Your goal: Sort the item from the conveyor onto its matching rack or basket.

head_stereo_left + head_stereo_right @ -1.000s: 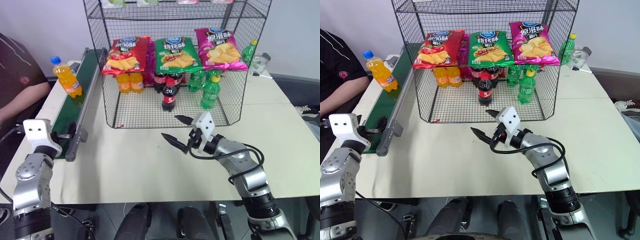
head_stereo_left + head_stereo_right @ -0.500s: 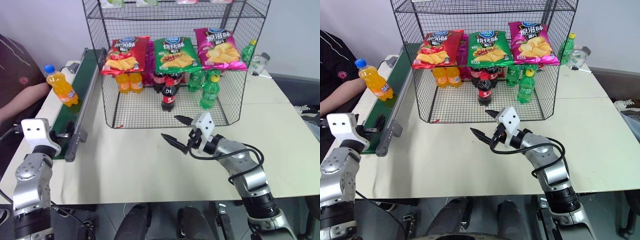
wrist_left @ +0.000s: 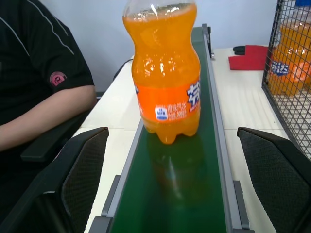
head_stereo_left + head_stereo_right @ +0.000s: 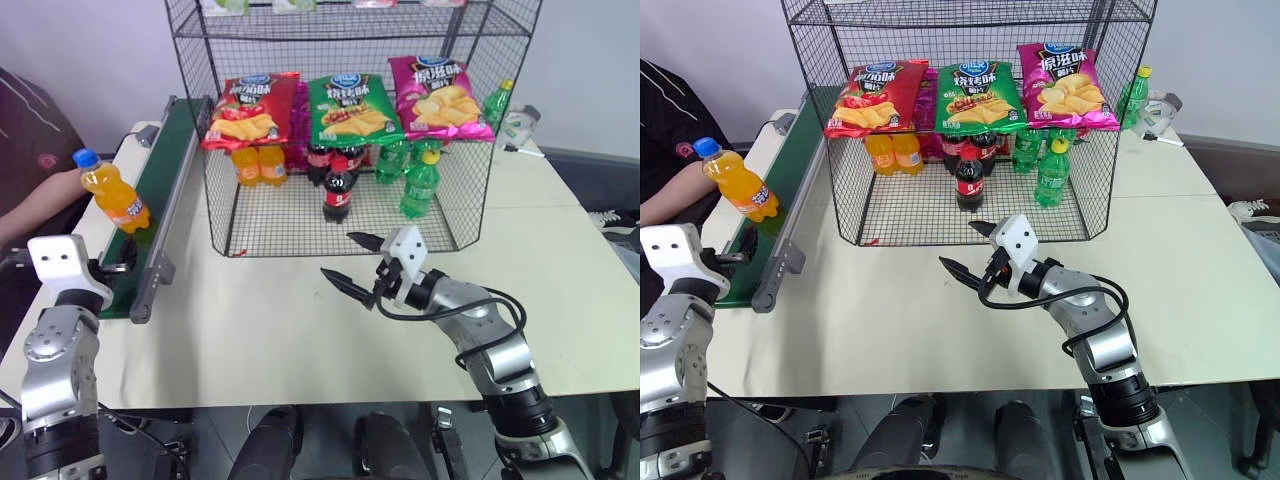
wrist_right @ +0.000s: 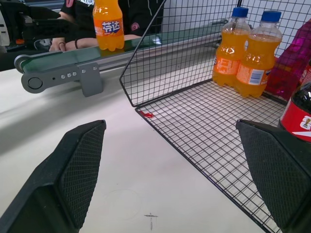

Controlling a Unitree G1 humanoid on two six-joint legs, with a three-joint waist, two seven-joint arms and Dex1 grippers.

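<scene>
- The orange soda bottle stands upright on the green conveyor belt at the left of the frame, near the belt's near end.
- Just below it, lower left, the left gripper waits with fingers spread wide — the bottle sits ahead of the gap between them, not touching either pad.
- The right gripper hovers mid-frame over the white table, fingers apart and empty, in front of the black wire rack — well away from the bottle.
- A person's arm rests at the left edge, beside the belt.

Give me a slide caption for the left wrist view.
Orange soda bottle upright on the green conveyor, framed between the open left claw fingers.
</scene>
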